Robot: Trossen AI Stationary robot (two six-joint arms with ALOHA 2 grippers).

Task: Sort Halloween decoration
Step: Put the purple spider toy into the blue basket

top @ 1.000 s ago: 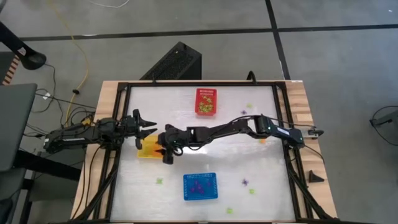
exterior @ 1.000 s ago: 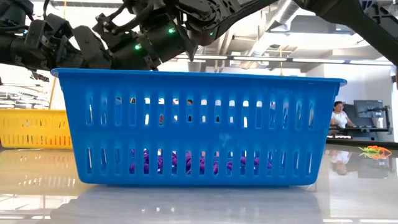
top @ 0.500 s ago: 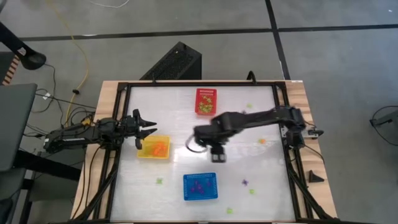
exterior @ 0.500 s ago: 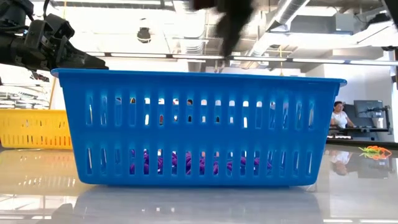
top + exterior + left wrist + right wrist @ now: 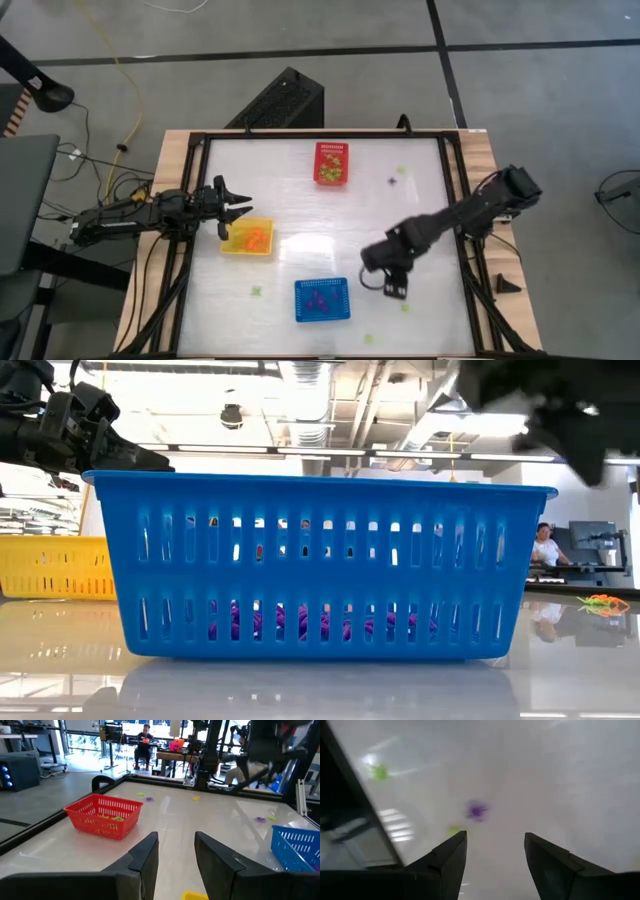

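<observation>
The Halloween decoration is tiny plastic trinkets. Orange ones lie in the yellow basket (image 5: 248,237), purple ones in the blue basket (image 5: 321,300), and green ones in the red basket (image 5: 331,163). Loose ones lie on the table: a purple one (image 5: 477,811) and a green one (image 5: 454,830) just beyond my right gripper's fingers. My right gripper (image 5: 393,285) hangs open to the right of the blue basket, pointing down, with nothing between its fingers. My left gripper (image 5: 240,208) stands open and level at the yellow basket's far left corner, also holding nothing.
More loose trinkets lie about: green ones (image 5: 256,291) (image 5: 368,338) near the front edge, and a purple one (image 5: 393,181) with a green one (image 5: 401,170) at the far right. An orange one (image 5: 603,601) shows in the low view. A black frame (image 5: 455,190) borders the table.
My right gripper has swung from over the yellow basket toward the table's right and near edges, passing the blue basket's far side. It has tipped from nearly level to pointing down. The baskets and my left gripper have kept still.
</observation>
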